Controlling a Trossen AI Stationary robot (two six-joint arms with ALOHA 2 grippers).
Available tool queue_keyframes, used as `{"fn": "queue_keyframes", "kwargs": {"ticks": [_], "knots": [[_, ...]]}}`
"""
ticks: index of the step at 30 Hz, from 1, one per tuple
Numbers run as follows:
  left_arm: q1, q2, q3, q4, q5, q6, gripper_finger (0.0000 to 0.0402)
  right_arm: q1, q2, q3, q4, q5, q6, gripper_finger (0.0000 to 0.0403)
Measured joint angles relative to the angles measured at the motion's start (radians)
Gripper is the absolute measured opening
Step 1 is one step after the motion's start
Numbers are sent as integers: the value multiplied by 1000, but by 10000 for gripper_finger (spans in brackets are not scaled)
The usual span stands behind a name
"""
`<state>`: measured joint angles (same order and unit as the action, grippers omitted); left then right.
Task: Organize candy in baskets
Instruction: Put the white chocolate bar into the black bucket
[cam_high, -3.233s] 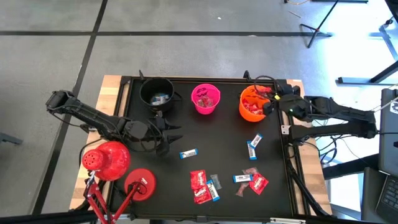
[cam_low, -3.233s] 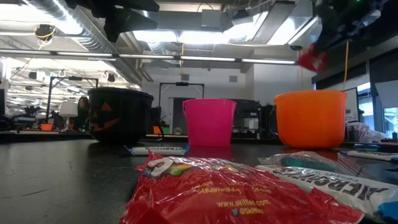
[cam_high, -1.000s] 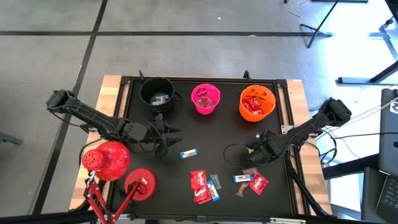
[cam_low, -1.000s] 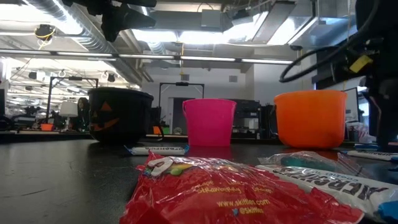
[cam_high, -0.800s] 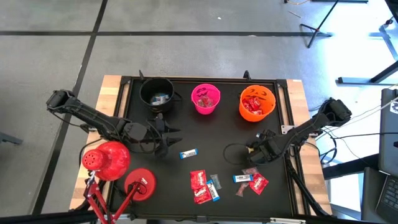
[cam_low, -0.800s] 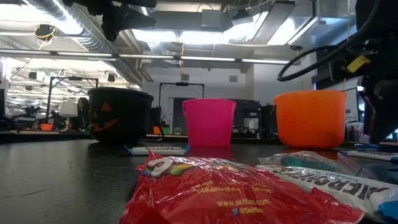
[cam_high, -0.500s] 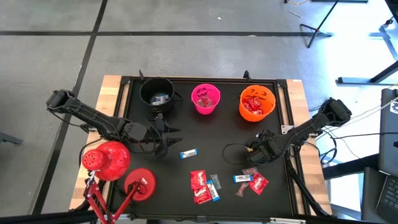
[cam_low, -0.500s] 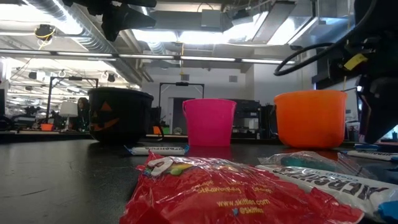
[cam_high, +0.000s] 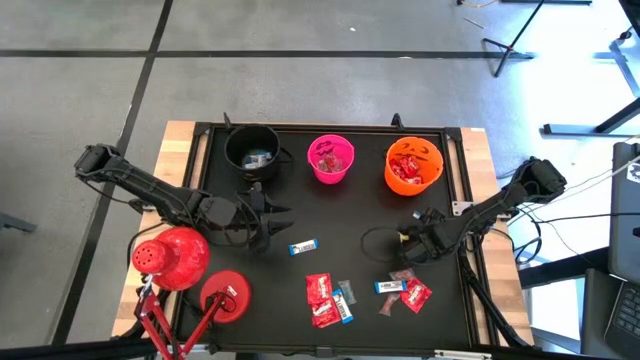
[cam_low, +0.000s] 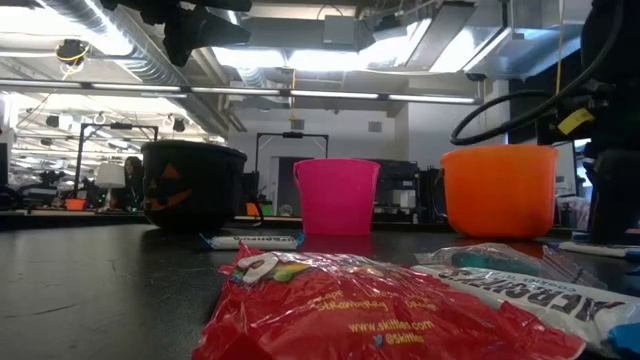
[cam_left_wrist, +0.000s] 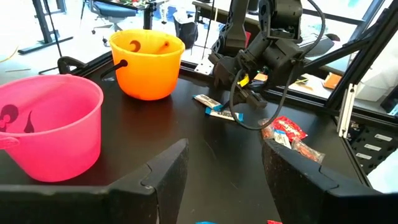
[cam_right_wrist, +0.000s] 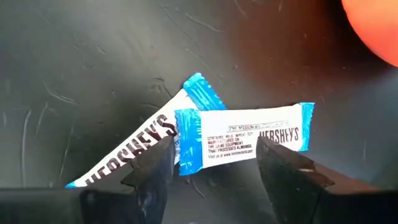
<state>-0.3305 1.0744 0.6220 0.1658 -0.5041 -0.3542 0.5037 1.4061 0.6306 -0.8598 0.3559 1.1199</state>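
Lowering our right gripper (cam_right_wrist: 214, 163), jaws spread wide and empty, we should straddle only the upper blue-and-white bar (cam_right_wrist: 244, 142), which overlaps a second bar (cam_right_wrist: 140, 152) on the black mat below the orange bucket (cam_high: 412, 166). Our left gripper (cam_high: 268, 217) waits open near the black bucket (cam_high: 252, 149).

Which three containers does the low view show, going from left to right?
Black cauldron-shaped bucket with a jack-o'-lantern face → pink round plastic bucket → orange round plastic bucket.
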Motion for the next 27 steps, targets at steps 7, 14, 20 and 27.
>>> {"fn": "queue_keyframes", "kwargs": {"ticks": [7,14,20,27], "knots": [[0,0,0,0,-4,2,196,0,4,16,-3,-11,-14,158],[0,0,0,0,-3,1,196,0,4,39,-7,-53,-41,19],[0,0,0,0,-3,0,196,0,4,105,-11,-71,-78,15],[0,0,0,0,-3,-3,196,0,4,254,-13,-20,-160,2]]}}
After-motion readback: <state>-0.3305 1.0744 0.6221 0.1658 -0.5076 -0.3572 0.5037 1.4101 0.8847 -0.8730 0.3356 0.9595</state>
